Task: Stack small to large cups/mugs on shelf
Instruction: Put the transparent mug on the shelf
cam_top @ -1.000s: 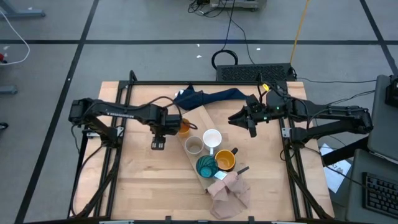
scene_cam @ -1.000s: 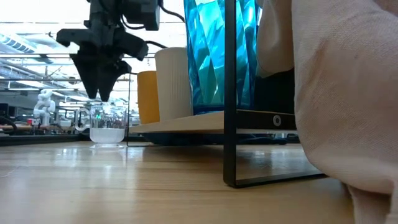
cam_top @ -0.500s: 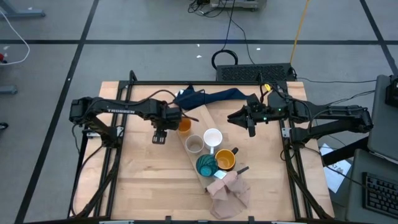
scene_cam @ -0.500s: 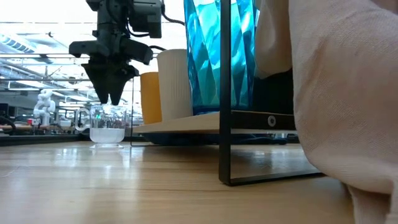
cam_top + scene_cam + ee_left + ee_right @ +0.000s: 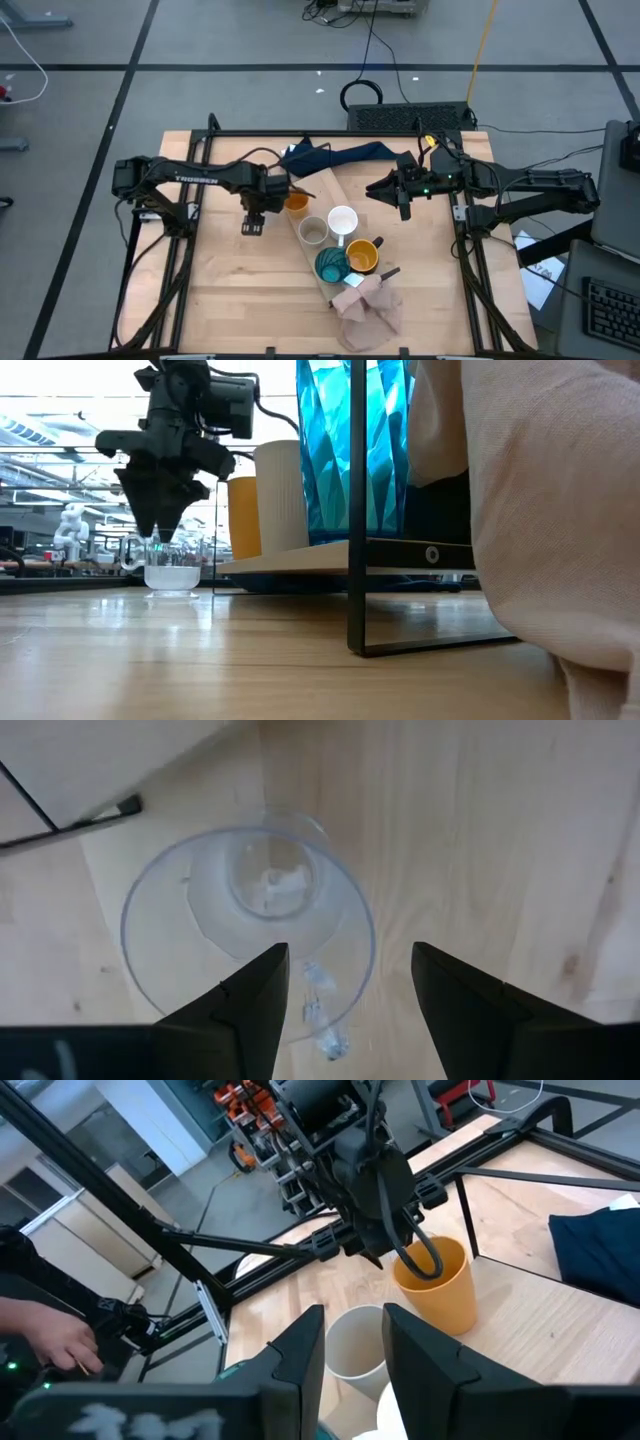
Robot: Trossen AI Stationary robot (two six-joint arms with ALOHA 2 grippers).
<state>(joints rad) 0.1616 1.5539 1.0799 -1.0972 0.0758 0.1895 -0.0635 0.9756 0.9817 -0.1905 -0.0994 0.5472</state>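
Looking down through my left gripper (image 5: pixel 345 990), I am seeing the clear glass cup (image 5: pixel 248 930) upright on the table (image 5: pixel 230 290), beside the shelf (image 5: pixel 325 195); its near rim is cut off behind my fingers, which are standing apart, one over the rim, gripping nothing. My right gripper (image 5: pixel 403 203) is waiting, slightly parted and empty, over the far right. A beige cloth (image 5: pixel 540 500) is blocking much of the low view. The shelf's long axis is running diagonally.
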